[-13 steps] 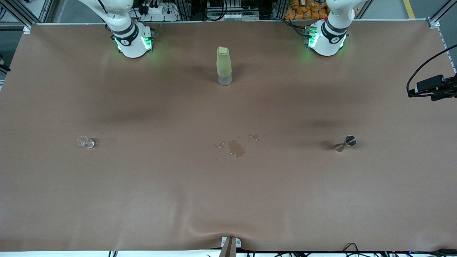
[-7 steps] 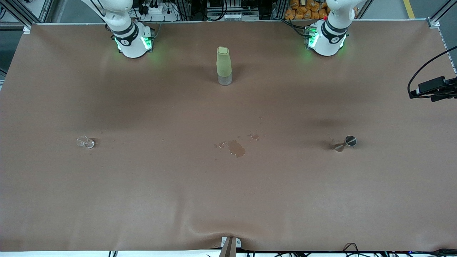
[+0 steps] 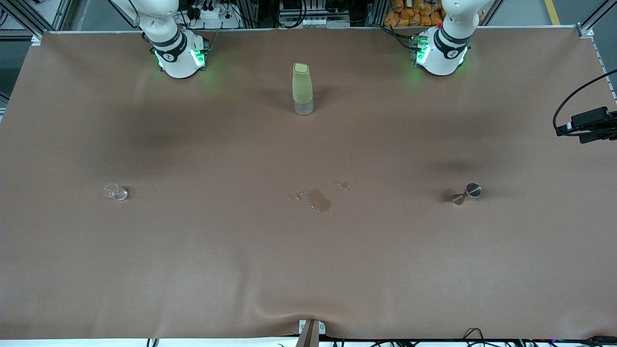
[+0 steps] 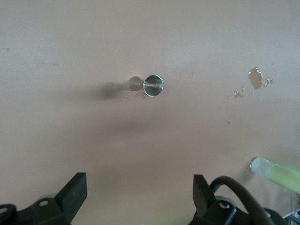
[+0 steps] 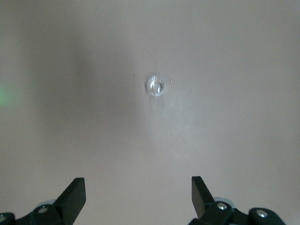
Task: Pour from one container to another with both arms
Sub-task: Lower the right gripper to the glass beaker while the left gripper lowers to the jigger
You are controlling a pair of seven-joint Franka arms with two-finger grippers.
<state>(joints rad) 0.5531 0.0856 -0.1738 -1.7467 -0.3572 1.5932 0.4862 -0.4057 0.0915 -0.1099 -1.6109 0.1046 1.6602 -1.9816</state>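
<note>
A small steel jigger [image 3: 467, 193] stands upright on the brown cloth toward the left arm's end; it also shows in the left wrist view [image 4: 147, 85]. A small clear glass [image 3: 115, 192] sits toward the right arm's end, seen too in the right wrist view [image 5: 155, 86]. A tall pale green bottle [image 3: 302, 89] stands between the two arm bases. My left gripper [image 4: 139, 194] hangs high over the cloth, open and empty. My right gripper [image 5: 138, 197] is likewise high, open and empty. Only the left hand appears in the front view.
A wet spill [image 3: 319, 199] marks the cloth midway between jigger and glass. The right arm's base [image 3: 178, 58] and the left arm's base [image 3: 441, 53] stand at the table's back edge. My black left gripper with a cable [image 3: 585, 123] pokes in at the left arm's end.
The shadows on the cloth have shifted a little and my left gripper at the edge has drifted lower in the view. Jigger, glass and bottle have not moved.
</note>
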